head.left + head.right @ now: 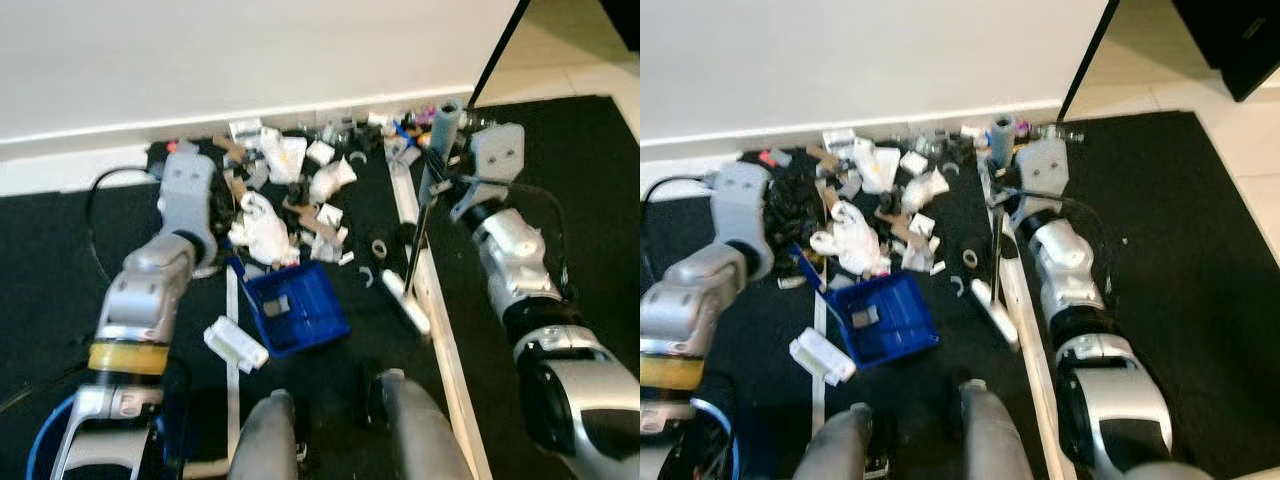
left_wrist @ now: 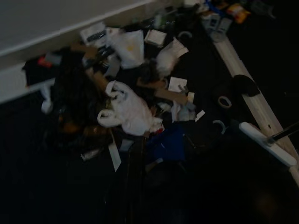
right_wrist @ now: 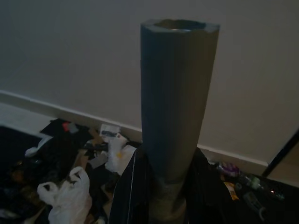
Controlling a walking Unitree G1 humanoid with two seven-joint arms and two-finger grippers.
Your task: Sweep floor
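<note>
Broom: the right gripper (image 1: pixel 440 165) is closed on the grey handle (image 3: pixel 177 93), which stands up past the fingers in the right wrist view. A thin dark shaft (image 1: pixel 415 245) runs down from the grip toward 6 o'clock to the white head (image 1: pixel 405 300) on the dark floor.
Broom axis: near upright, leaning slightly, with the head nearer the robot than the grip.
Litter: a pile (image 1: pixel 290 190) of white bags, paper and card scraps lies along the baseboard (image 1: pixel 100 135). From the broom head it is at about 10 to 11 o'clock, across a small gap with two loose rings (image 1: pixel 380 248).
Dustpan: the blue pan (image 1: pixel 292 305) sits at 9 o'clock from the broom head, close by. Its near end lies toward the robot and its far edge touches the pile's near fringe. It already holds one pale scrap.
Left gripper: it sits near (image 1: pixel 205 205) at the pile's left edge, at about 10 o'clock from the pan. I cannot tell how far open it is; the left wrist view is dark and looks across the white bag (image 2: pixel 131 109) and the pan.
Nearer arm: the right, for the sweep, since it has the broom.
Judgement: the next stroke probably needs the head carried past the pile toward 12 o'clock, then drawn toward 8 o'clock into the pan.
Strip: a pale floor strip (image 1: pixel 450 340) runs beside the head from 12 to 6 o'clock and could catch it.
</note>
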